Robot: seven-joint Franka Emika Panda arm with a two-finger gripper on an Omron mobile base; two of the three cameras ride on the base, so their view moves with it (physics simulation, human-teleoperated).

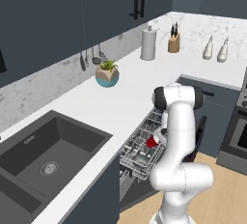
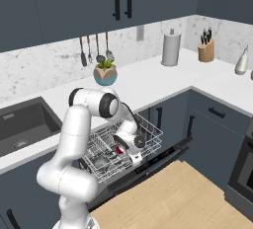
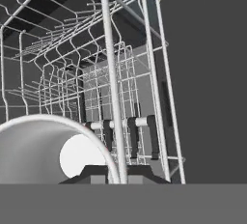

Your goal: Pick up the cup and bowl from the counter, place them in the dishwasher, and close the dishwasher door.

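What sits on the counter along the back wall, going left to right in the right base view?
Sink → hanging utensils → plant pot → paper towel roll → knife block → bottle.

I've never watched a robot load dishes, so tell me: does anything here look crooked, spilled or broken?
Nothing looks spilled or broken. The red cup is held tipped on its side by the gripper over the pulled-out wire rack, with the dishwasher door down. The grey bowl sits in the rack.
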